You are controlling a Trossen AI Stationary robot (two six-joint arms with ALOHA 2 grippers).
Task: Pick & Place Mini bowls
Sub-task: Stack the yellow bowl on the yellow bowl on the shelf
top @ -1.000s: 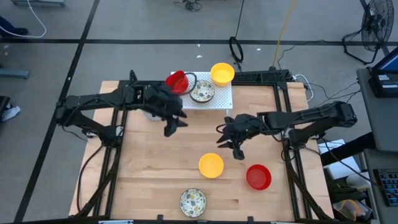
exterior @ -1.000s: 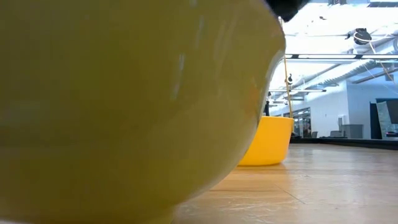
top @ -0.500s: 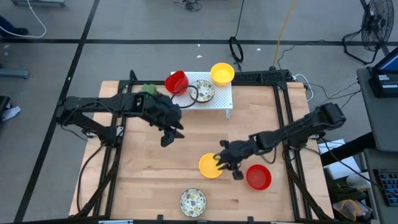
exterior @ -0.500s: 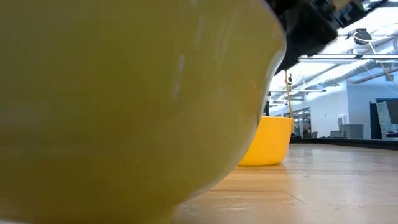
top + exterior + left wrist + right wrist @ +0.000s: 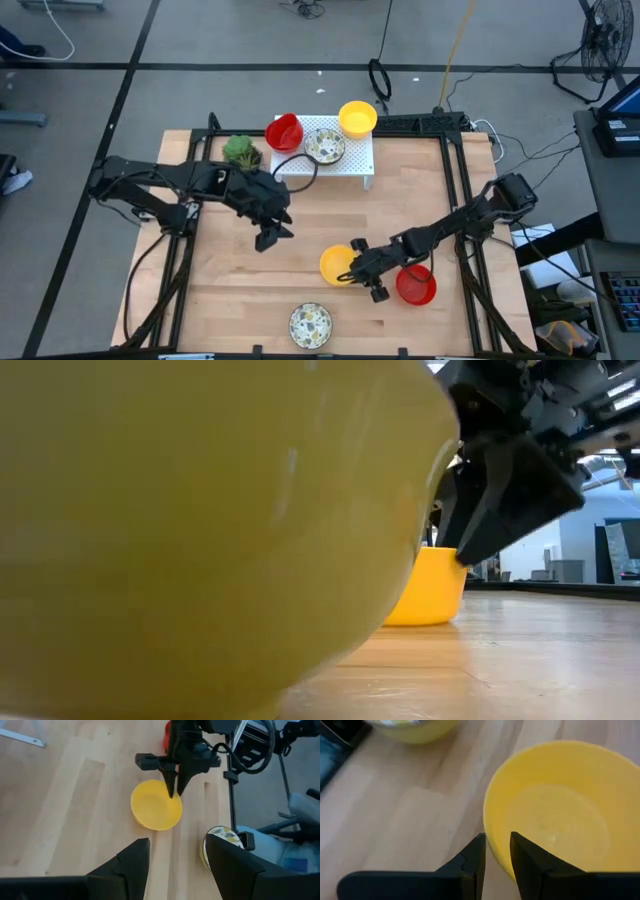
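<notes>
While both arms reach over the wooden worktop (image 5: 250,275), the scene reads as follows.
Right gripper (image 5: 362,272): low at the near-side yellow mini bowl (image 5: 339,266); fingers (image 5: 475,857) narrowly parted, one on each side of the bowl's rim, not yet seen clamped.
Left gripper (image 5: 270,232): hovers over bare wood near the worktop's middle, fingers partly open, holding nothing.
Red mini bowl (image 5: 416,284): just beside the right gripper, on its outer side.
Speckled mini bowl (image 5: 311,324): at the front edge, apart from the yellow one.
White perforated rack (image 5: 345,160): at the back, carrying a red bowl (image 5: 285,131), a speckled bowl (image 5: 325,148) and a yellow bowl (image 5: 357,118).
Green plant (image 5: 240,151): left of the rack.
Low view: a bowl's yellowish wall (image 5: 200,530) blocks most of it.
</notes>
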